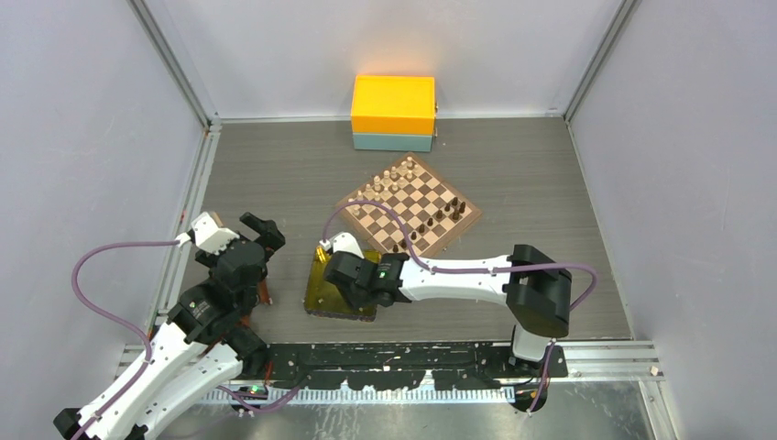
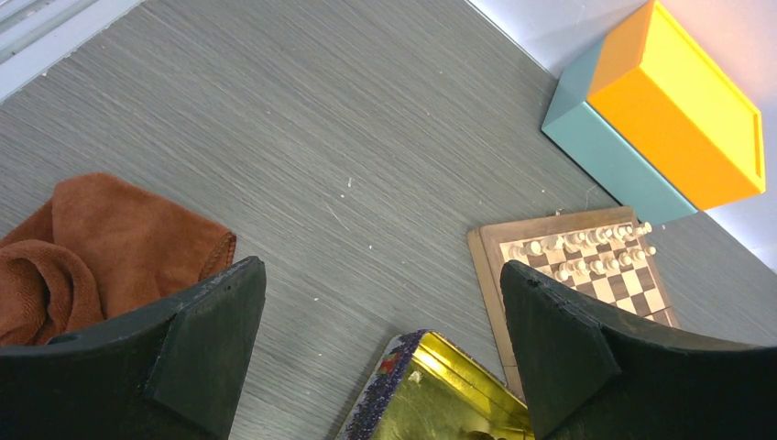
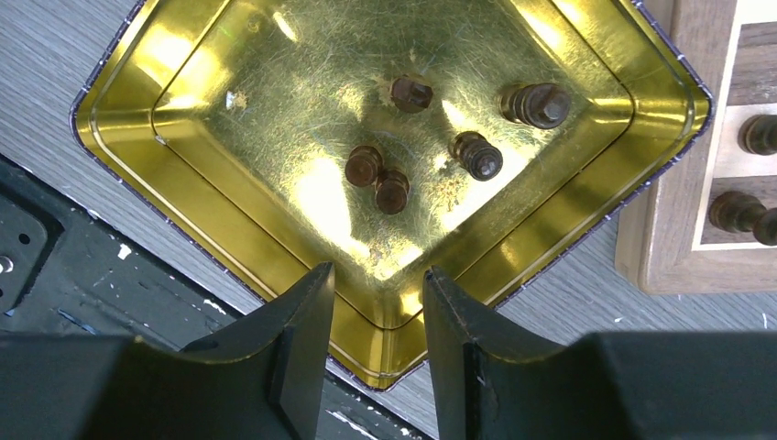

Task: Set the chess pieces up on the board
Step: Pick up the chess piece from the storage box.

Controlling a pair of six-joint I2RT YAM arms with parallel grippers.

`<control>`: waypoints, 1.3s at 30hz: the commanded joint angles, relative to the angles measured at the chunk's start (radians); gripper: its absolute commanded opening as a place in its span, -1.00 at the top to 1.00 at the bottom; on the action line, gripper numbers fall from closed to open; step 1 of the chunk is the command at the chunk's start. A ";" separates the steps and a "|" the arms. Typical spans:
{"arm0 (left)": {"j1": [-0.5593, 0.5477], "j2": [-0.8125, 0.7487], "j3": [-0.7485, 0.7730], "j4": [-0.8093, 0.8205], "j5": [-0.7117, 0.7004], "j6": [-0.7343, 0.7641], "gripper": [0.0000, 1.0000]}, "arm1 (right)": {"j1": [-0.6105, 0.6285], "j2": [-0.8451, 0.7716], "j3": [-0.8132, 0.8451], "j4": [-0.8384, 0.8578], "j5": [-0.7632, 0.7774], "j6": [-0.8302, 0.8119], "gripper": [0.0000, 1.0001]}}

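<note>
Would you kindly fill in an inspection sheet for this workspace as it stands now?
Surface: grey wood-grain table.
Job's things: board lies diagonally at centre; five dark pieces lie loose in the gold tray, others stand along the board's near-right side.
Clutter: pale pieces on the board's far-left side; orange-and-teal box at the back; brown cloth by the left arm.
Grippers: left pincer open, empty; right pincer open, empty, over the tray's near corner.
Cables: purple cables, one per arm; the right one arcs over the board.
Surroundings: pale walls, metal rails.

Grey table bears board, tray, box, cloth
</note>
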 commanded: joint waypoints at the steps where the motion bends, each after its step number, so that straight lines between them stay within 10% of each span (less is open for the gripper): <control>1: -0.005 0.002 0.002 0.039 -0.025 0.001 -0.99 | -0.002 0.011 0.000 0.053 -0.014 -0.038 0.08; 39: -0.005 0.039 -0.011 0.082 -0.042 0.017 -0.99 | -0.082 0.067 -0.059 0.202 -0.133 -0.139 0.20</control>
